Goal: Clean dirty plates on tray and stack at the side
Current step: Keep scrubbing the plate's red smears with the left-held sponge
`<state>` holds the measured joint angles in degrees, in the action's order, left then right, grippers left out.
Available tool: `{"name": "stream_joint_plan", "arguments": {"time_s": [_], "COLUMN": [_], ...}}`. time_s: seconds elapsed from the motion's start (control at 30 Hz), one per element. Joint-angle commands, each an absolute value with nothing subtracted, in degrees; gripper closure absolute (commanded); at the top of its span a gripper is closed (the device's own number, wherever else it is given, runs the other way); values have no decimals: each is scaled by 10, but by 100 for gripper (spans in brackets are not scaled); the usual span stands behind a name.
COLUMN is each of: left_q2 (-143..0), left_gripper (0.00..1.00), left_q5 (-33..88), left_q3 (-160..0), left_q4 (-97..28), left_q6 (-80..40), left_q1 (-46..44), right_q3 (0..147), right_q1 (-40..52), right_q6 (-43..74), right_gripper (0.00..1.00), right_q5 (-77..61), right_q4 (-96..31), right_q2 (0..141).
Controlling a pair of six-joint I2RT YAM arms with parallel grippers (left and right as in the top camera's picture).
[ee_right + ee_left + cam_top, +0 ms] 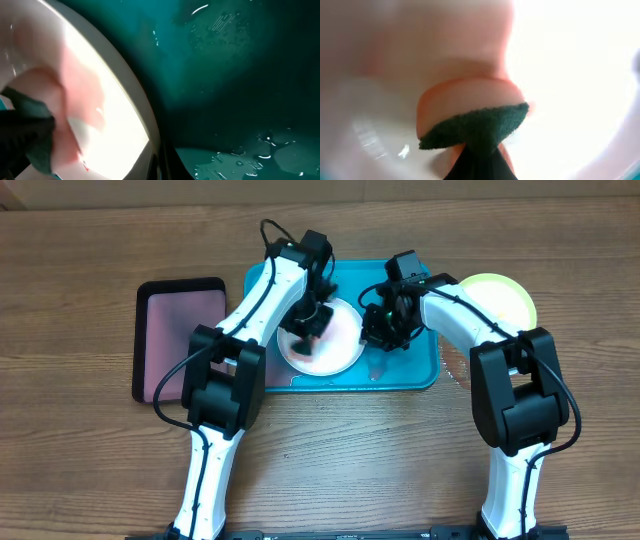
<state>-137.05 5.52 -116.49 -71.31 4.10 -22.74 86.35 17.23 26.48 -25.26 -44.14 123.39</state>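
One tabletop (80, 240): wood-grain; it carries the tray at its middle.
Tray (410, 375): teal, rectangular, with rounded corners and a raised rim. Its floor is wet, with beads of water (250, 155) right of the white plate.
Black tray (175, 330): pinkish inside; it lies just beside the teal tray's left edge.
Yellow-green plate (505, 295): on the tabletop at the tray's far right corner, partly hidden by the right arm. Whether it touches the tray's rim cannot be told.
White plate (340, 345): lies flat inside the tray, near its middle and close to the front rim. It has a pinkish tint across part of its face.
Left gripper (308, 325): down over the white plate inside the tray, its fingers pinching the sponge.
Right gripper (385, 330): inside the tray at the white plate's right rim, with its fingers pressed together. Whether the rim sits between them cannot be told.
Sponge (475, 120): dark green scouring layer on a pink-orange body, pressed against the white plate's surface inside the tray.
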Motion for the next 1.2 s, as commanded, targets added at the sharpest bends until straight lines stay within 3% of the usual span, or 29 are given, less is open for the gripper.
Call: {"name": "stream_joint_plan", "arguments": {"time_s": [0.0,0.17,0.33,0.47,0.77,0.97,1.17], "left_q2": [-1382,-1387,-1411,-1421,-1421,-1419,-1418], "left_gripper": [96,96,96,96,96,96,96], "left_q5": [183,143,-191,-297,-163,103,131], "left_q3": [-1163,-1163,-1163,-1163,-1163,-1190,-1318], "left_q4": [-677,-602,-582,-623,-699,-713,-757], "left_q6": [128,110,-114,-220,-212,-44,-53], "left_q1": [-244,-244,-235,-226,-230,-224,-190], "right_q3": [862,862,862,862,862,862,862], "right_q1": [168,168,168,168,168,168,170], "right_q6": [260,253,253,252,245,220,220], "right_gripper": [96,96,96,96,96,96,96], "right_q5": [-258,-258,-258,-258,-258,-256,-232], "right_q4": [-436,-438,-438,-440,-450,-469,-468], "right_q2": [1235,1235,1235,1235,1235,1235,1235]}}
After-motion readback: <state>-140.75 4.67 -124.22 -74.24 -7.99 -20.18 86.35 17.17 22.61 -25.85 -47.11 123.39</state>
